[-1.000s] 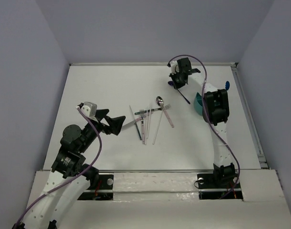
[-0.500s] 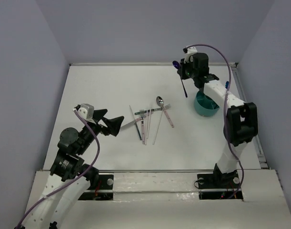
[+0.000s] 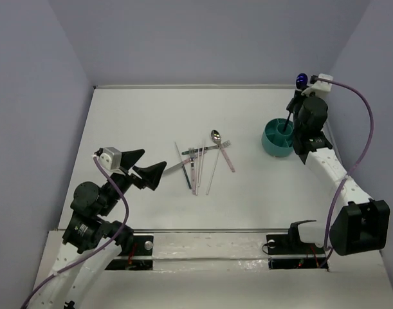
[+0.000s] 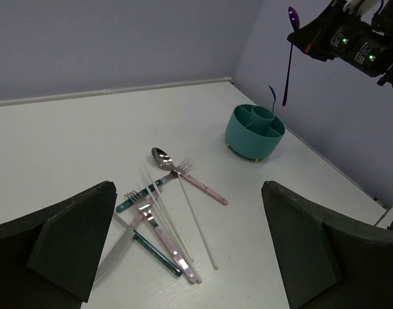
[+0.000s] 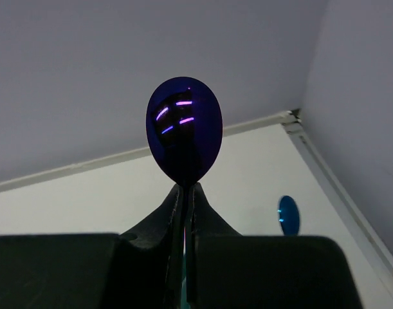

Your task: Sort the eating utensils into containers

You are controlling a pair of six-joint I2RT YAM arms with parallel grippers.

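We take the teal cup (image 3: 278,137) on the white bench (image 3: 119,116) as our mark. The right end effector (image 5: 183,215) hangs above the cup. It is pinched shut on the neck of a dark blue spoon (image 5: 184,138), with the bowl up and the handle pointing down. The left end effector (image 3: 152,161) stands wide and holds nothing, well apart from the cup on its right. Between it and the cup lies the loose cluster of utensils (image 4: 164,212), among them a silver spoon (image 4: 161,155), flat on the bench and crossing one another. The cup is split into compartments, and a second blue spoon (image 4: 271,96) already stands in one of them. We judge the step in hand to be dropping the held spoon into the cup. Its handle tip hangs over the cup's right side, near the rim and not yet below it. We should bring the tip over the middle of a compartment, ideally the one holding its twin, and keep the handle upright. We lower until the tip is well below the rim, and only then open the end effector. Let go high, or over the rim or a divider, so light a spoon could tip out or nudge the cup.
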